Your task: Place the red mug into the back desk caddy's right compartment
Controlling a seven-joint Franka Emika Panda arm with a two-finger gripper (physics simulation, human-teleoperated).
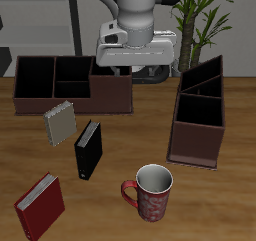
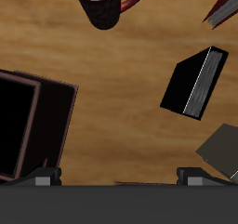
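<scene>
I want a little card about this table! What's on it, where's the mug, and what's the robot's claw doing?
mug: red mug upright near the table's front edge, not held
long caddy: back desk caddy at the table's back, cells look empty
other caddy: narrow brown caddy with slanted dividers
books: black book, red book, grey book
gripper: gripper up high over the long caddy's end cell, holding nothing; opening unclear

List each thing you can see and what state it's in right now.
Mug: upright on the table, empty, not held.
Back caddy: cells in view empty.
Narrow caddy: upright, nothing seen inside.
Black book: standing on edge.
Red book: standing on edge.
Grey book: standing on edge.
Claw: holding nothing.
</scene>
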